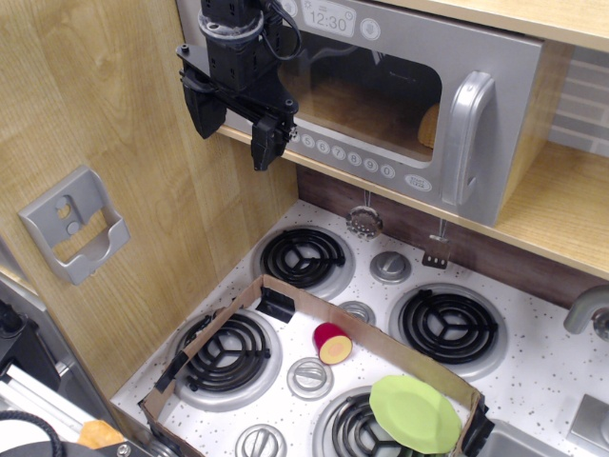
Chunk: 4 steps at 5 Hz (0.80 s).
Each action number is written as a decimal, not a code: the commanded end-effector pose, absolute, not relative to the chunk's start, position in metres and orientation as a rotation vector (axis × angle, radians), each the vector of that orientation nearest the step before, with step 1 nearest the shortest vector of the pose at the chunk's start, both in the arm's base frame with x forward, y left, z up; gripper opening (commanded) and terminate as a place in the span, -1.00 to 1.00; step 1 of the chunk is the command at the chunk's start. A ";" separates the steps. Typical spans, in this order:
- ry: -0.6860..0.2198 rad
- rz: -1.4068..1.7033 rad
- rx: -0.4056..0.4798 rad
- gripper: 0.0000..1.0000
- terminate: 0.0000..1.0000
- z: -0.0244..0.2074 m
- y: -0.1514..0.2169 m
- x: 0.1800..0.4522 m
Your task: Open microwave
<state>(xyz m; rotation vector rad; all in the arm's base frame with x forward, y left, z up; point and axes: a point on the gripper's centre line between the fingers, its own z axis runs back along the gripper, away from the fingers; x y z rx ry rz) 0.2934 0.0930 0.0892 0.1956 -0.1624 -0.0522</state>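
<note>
Left of the microwave [381, 95] handle [468, 138], black gripper [236, 133] hovers at the door's left end, jaws spread, door closed

Microwave [400, 105] top beyond frame edge

Silver-grey microwave [476, 86] with white buttons; black gripper [235, 124]; white black-speckled stovetop [542, 371] with black coil burners [303, 257]; lime-green plate [414, 412]; red-and-yellow toy fruit [332, 343]; brown cardboard frame [381, 333]; light woodgrain panel [105, 105].
</note>
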 end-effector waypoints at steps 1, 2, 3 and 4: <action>-0.162 -0.052 0.196 1.00 -1.00 0.089 0.093 0.293; -0.149 0.011 0.158 1.00 -1.00 0.094 0.074 0.301; -0.206 0.026 0.109 1.00 -1.00 0.102 0.052 0.307; -0.319 0.079 -0.034 1.00 -1.00 0.115 0.027 0.312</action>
